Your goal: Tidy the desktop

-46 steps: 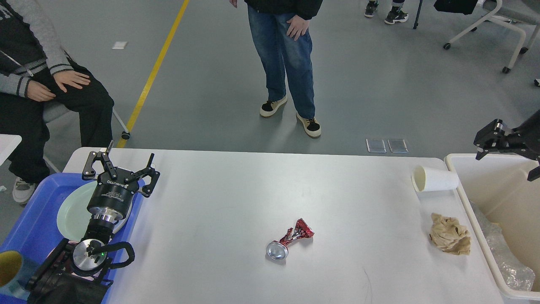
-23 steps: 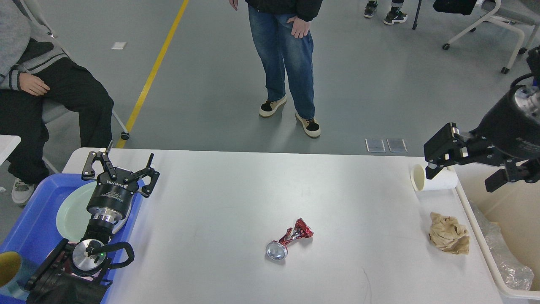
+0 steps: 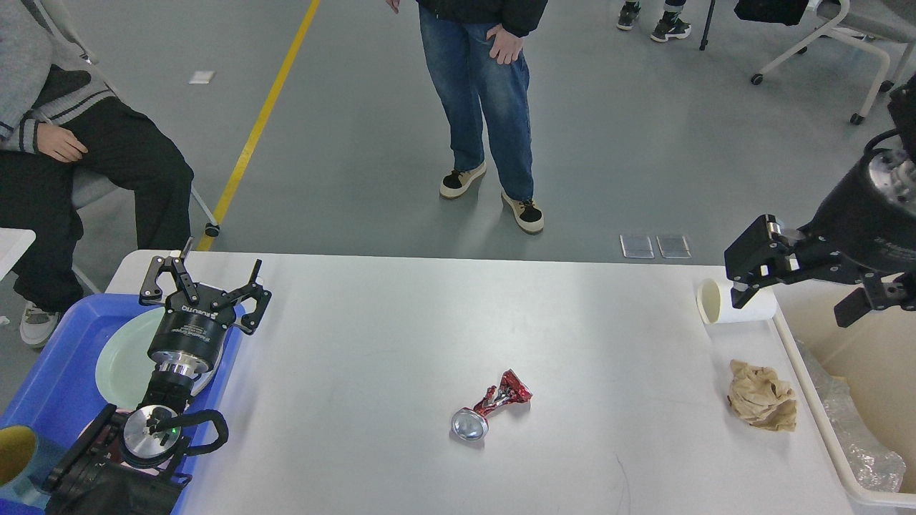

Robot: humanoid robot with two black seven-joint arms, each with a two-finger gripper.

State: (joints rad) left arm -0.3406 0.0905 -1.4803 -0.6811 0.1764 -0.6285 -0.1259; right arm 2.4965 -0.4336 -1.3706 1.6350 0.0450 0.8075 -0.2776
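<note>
The desktop (image 3: 372, 336) is a wide white tabletop. On it lie a crushed red can (image 3: 492, 405) near the front middle, a crumpled brown paper wad (image 3: 762, 405) at the right, and a white paper cup (image 3: 731, 303) on its side near the far right corner. My right gripper (image 3: 803, 285) hangs open just above and right of the cup, and its left finger (image 3: 750, 259) overlaps the cup's top. My left gripper (image 3: 206, 281) stands open and empty over the far edge of the blue tray.
A blue tray (image 3: 50, 379) with a pale green plate (image 3: 122, 357) sits at the left table edge. A cream bin (image 3: 851, 357) with clear plastic inside stands off the right edge. One person sits at the far left, another stands beyond the table.
My right arm swung in from the right edge to the paper cup, then eased slightly right. The left arm has not moved. The seated person shifted.
</note>
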